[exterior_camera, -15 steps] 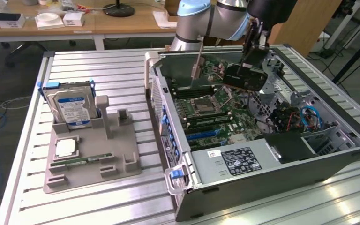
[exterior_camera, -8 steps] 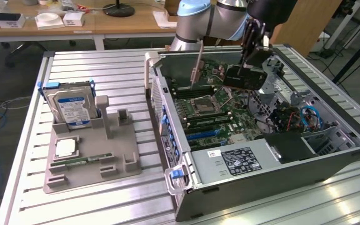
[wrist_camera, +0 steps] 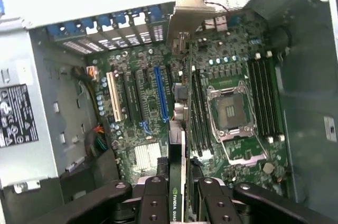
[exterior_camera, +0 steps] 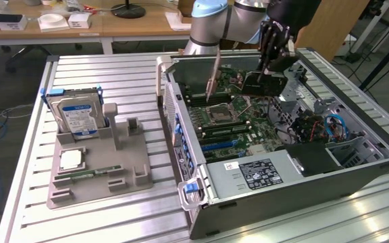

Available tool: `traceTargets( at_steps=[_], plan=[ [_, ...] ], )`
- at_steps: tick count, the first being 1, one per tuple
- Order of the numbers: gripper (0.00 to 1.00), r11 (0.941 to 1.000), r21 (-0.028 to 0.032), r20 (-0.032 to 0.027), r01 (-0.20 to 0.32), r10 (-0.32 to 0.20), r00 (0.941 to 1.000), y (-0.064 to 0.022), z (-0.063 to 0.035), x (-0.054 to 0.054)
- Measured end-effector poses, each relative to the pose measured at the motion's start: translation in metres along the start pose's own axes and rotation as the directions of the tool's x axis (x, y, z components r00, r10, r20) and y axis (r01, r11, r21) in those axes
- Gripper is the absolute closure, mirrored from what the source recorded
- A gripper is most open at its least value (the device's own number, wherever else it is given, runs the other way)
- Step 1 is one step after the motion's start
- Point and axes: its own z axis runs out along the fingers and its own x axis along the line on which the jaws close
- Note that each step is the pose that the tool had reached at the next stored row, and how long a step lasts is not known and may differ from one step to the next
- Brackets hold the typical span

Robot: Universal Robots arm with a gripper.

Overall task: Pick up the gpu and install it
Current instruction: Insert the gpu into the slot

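The gpu [exterior_camera: 261, 85] is off the worktop [exterior_camera: 113, 66] and in my grip. My tool [exterior_camera: 270, 71] is clamped on its upper edge, a finger on each face, and the card hangs below it in the upper right of the exterior view. It is inside the open side of the computer case [exterior_camera: 303, 197], above the motherboard [exterior_camera: 245, 124]. Its silver end bracket [exterior_camera: 212, 78] points down toward the board on the exterior view's left side of the card.

In the wrist view I see the card edge-on, running straight out from between my fingers [wrist_camera: 153, 197], with the bracket at its far end near the case's rear slot openings. The long blue expansion slot [wrist_camera: 161, 94] is empty, and it lies just beside the line of the card rather than under it.

By my reckoning the pick-up is done and the carry into the case is done. The install is not: the card looks clear of the board and sits in no slot.
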Motion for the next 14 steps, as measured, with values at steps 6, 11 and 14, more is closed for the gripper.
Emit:
traceTargets(
  at_steps=[6,11,14],
  plan=[
    [0.74,0.9942,0.0002,-0.0021,0.107,-0.107,0.9942,0.0000,0.0011,0.0000],
    [0.74,0.9823,0.0001,-0.0037,0.187,-0.187,0.9823,-0.0003,0.0017,0.0000],
    [0.74,0.9821,0.0002,-0.0037,0.188,-0.188,0.9821,-0.0003,0.0017,0.0000]
  ],
)
